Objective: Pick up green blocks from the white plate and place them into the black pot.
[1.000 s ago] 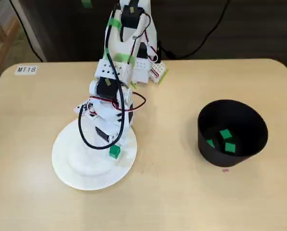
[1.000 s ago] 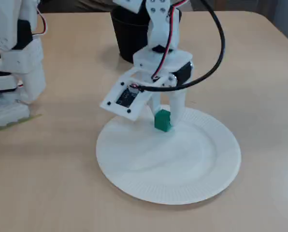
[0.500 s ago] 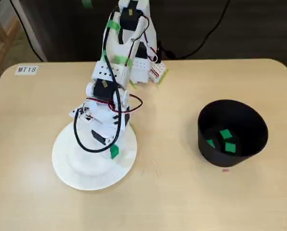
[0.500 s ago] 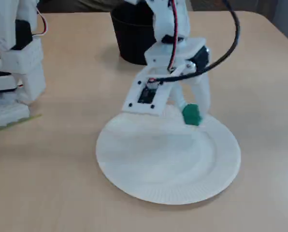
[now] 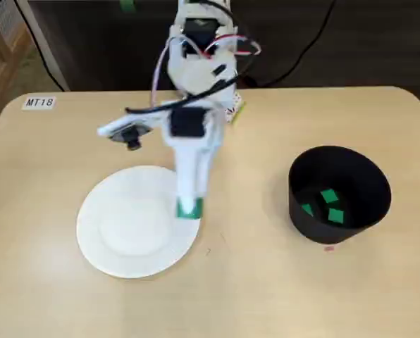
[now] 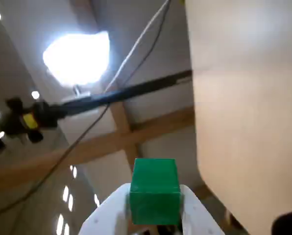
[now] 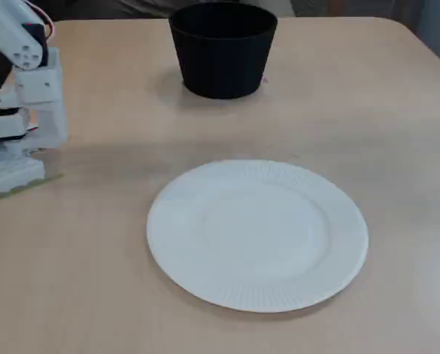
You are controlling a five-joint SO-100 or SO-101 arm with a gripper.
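Note:
My gripper (image 5: 189,208) is shut on a green block (image 5: 189,208), held high above the right rim of the white plate (image 5: 125,232) in a fixed view. The wrist view shows the same green block (image 6: 154,191) clamped between my white fingers (image 6: 197,215), with ceiling and table edge behind it. The black pot (image 5: 340,193) stands at the right and has several green blocks (image 5: 330,204) inside. In the other fixed view the white plate (image 7: 257,232) lies bare, the black pot (image 7: 222,48) stands behind it, and the gripper is out of frame.
The arm's white base (image 7: 17,118) stands at the left edge of a fixed view. A small label (image 5: 39,102) is stuck near the table's far left corner. A tiny pink mark (image 5: 329,248) lies in front of the pot.
The gripper has lifted the green block off the plate and risen well above it, swinging a little to the right. It has left the low fixed view entirely.

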